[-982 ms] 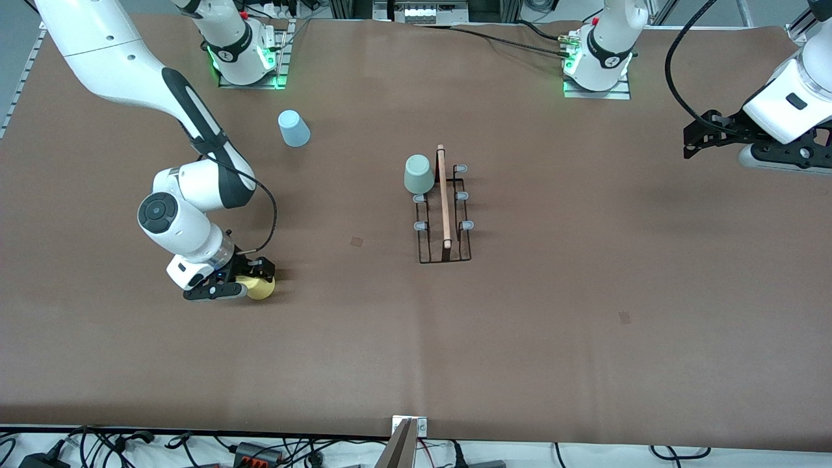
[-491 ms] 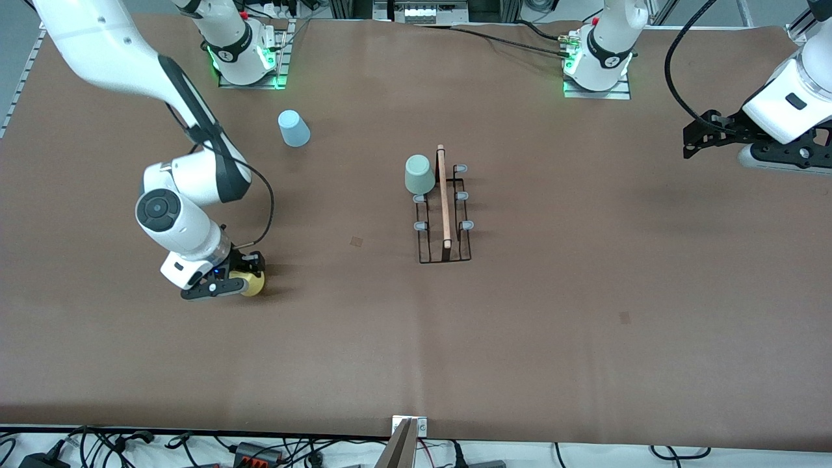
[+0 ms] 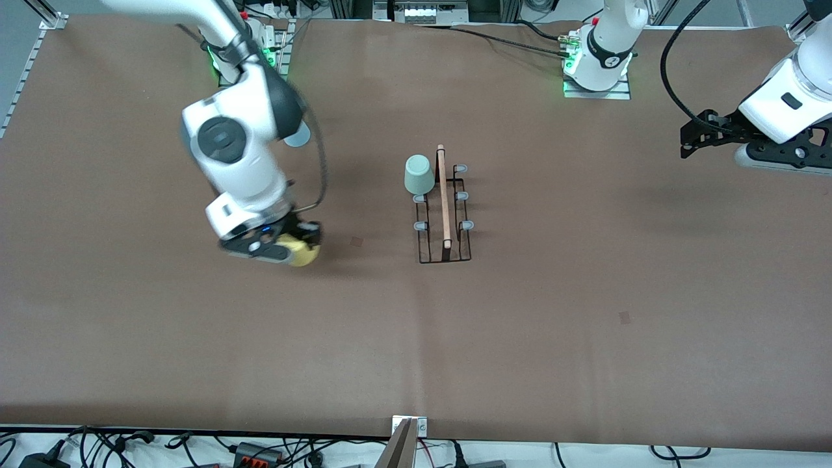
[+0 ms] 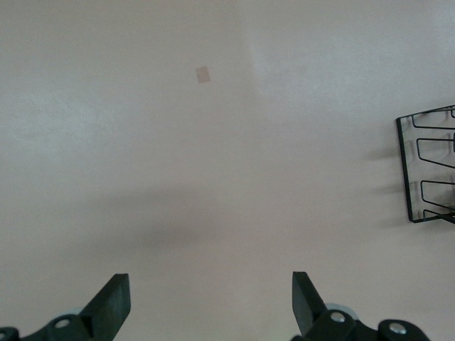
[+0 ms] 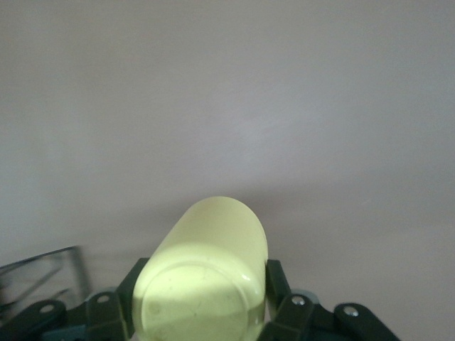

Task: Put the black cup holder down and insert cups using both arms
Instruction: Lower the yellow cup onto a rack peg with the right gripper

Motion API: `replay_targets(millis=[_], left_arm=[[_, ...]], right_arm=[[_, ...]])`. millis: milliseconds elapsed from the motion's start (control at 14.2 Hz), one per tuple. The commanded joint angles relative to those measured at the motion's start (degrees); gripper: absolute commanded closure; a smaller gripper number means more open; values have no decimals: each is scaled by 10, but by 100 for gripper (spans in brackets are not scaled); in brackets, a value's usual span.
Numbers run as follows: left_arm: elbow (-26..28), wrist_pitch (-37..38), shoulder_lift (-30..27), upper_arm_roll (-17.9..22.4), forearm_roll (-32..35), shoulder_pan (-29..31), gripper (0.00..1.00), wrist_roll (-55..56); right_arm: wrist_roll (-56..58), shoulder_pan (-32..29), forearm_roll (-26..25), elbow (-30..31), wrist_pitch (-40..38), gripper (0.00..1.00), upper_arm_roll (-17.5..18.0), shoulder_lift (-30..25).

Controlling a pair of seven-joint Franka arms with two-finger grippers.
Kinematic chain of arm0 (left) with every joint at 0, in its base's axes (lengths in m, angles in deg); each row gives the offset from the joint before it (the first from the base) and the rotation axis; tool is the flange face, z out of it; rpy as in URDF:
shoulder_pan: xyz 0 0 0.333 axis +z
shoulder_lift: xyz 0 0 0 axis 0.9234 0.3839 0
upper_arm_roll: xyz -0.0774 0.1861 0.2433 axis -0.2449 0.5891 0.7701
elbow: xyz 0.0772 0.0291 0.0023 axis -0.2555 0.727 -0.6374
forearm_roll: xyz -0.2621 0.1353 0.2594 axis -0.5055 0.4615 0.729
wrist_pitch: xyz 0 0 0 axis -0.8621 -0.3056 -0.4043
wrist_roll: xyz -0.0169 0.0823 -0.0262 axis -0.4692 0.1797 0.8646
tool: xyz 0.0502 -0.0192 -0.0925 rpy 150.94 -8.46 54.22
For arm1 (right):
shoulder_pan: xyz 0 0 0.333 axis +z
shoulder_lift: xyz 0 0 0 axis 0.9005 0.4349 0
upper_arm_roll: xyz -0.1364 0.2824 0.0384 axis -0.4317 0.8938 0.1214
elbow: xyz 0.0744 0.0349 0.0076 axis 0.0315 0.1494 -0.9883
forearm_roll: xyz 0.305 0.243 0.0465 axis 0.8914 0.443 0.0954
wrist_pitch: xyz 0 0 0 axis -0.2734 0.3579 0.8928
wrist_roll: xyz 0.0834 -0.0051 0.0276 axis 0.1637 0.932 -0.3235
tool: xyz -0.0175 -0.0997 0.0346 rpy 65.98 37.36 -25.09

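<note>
At nine o'clock of the black cup holder, the right gripper clamps the yellow cup, mid-carry; next, seat it on a free peg. The left gripper waits, fingers wide.

Wide table covered in matte brown sheeting, with faint creases across it. Near its middle stands a thin black wire rack with a light wooden bar along the top and pale blue-tipped pegs either side. A pale green tapered plastic tumbler sits upside down on one peg. A light blue plastic tumbler, partly hidden, rests on the cover toward the right arm's end, farther from the front camera than the rack. Two small darker square marks show on the cover.
</note>
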Motion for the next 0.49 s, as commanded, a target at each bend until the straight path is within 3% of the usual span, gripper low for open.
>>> replay_targets(millis=[0, 211, 421], left_arm=[[-19, 12, 9, -7, 2, -1, 0, 9], [-19, 12, 9, -7, 2, 4, 0, 8], [-19, 12, 9, -7, 2, 2, 0, 10]], right_arm=[[-76, 54, 28, -44, -2, 90, -3, 30], [-136, 116, 37, -55, 51, 90, -3, 48], [-150, 133, 36, -63, 63, 90, -4, 55]])
